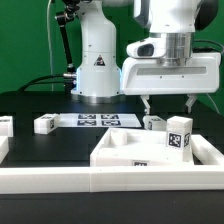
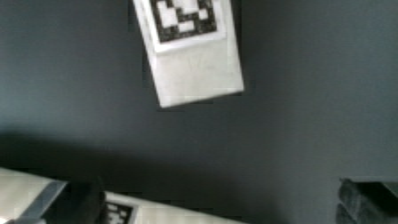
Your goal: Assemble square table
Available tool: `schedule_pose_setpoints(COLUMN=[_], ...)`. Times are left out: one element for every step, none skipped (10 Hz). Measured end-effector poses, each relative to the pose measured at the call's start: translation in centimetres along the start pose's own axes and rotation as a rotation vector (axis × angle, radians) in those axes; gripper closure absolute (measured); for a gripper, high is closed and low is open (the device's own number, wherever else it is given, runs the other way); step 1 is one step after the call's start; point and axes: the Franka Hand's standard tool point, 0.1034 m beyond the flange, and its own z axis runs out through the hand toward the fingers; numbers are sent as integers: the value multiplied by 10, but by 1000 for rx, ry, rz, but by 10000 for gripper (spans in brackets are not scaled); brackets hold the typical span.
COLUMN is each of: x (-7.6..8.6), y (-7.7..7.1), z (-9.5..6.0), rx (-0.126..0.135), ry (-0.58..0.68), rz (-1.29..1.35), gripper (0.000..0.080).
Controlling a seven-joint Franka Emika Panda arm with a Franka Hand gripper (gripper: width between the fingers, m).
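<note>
Gripper [image 1: 170,108] fingers hang wide apart over the exterior view's right side of the black table [image 1: 50,148], released, with nothing between them.

Below them and nearer to me lies the tabletop [image 1: 120,143]. It is a white square slab lying flat, with a raised rim all round, so its face forms a shallow tray. A black-and-white tag shows on its near wall. At its near right corner stands the tall leg [image 1: 180,133], a white upright block with a large tag facing me. Whether it stands inside the rim or just outside it, I cannot tell.

The short leg [image 1: 153,122] sits just beyond the slab's far edge, almost under the finger on the exterior view's left. The tall leg is nearer to me than the fingers, roughly in line with the one on the exterior view's right. Neither leg is touched.

Well off to the exterior view's left, the third leg [image 1: 45,124] rests beside the marker board [image 1: 100,120], and the fourth leg [image 1: 4,126] is cut off at the picture's edge.

From the wrist view, a lying leg [image 2: 192,60] rests flat on the black surface, its tag at one end. Which of the legs it is, I cannot tell.

The robot base [image 1: 97,60] stands at the far side, and the white rail [image 1: 60,180] runs along the near edge.
</note>
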Motion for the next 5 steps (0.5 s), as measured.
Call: schedule_pose_setpoints(x=[-2, 0, 4, 6, 6], y=[1, 6, 11, 13, 14], z=[1, 1, 0, 1, 4], rx=[-1, -1, 0, 0, -2], ry=[-4, -5, -1, -1, -2], rz=[-14, -82, -125, -138, -176], gripper=[150, 150, 150, 150, 150])
